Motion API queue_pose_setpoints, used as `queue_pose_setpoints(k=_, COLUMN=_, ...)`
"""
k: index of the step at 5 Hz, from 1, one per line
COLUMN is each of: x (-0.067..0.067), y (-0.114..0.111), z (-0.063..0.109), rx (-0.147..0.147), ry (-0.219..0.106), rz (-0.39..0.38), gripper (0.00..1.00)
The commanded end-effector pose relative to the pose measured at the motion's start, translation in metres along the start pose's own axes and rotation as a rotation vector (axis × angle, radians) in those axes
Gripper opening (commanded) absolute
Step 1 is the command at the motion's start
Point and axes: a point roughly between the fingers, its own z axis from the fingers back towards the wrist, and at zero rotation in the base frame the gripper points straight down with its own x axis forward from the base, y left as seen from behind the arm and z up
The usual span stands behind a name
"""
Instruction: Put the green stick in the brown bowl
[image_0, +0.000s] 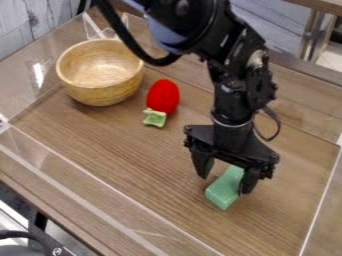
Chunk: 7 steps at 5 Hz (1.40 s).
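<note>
The green stick (226, 187) is a short green block lying on the wooden table at the lower right. My gripper (227, 171) points straight down over it, open, with one dark finger on each side of the block's upper end. The fingers are not closed on it, and I cannot tell whether they touch it. The brown bowl (99, 71) is a light wooden bowl at the upper left, far from the gripper, and looks empty.
A red strawberry-like toy (162, 97) with a green base lies between the bowl and the gripper. Low clear walls edge the table (94, 150). The black arm (214, 50) reaches in from the top.
</note>
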Motion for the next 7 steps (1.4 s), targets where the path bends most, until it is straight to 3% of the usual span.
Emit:
queue_pose_setpoints(k=1, x=0.015, y=-0.004, z=0.004, rx=-0.024, ry=-0.034, rz=-0.079, gripper=1.00)
queue_pose_setpoints(k=2, x=0.019, y=-0.001, z=0.002, rx=-0.027, ry=-0.028, rz=-0.133, gripper=1.00)
queue_pose_setpoints(k=3, x=0.025, y=0.011, z=-0.001, rx=-0.030, ry=-0.027, rz=-0.164, gripper=0.00)
queue_pose_setpoints(k=5, x=0.044, y=0.012, z=0.013, rx=-0.032, ry=-0.060, rz=-0.211, gripper=0.00)
queue_pose_setpoints(k=7, x=0.055, y=0.002, z=0.050, rx=-0.031, ry=-0.104, rz=-0.205, gripper=0.00)
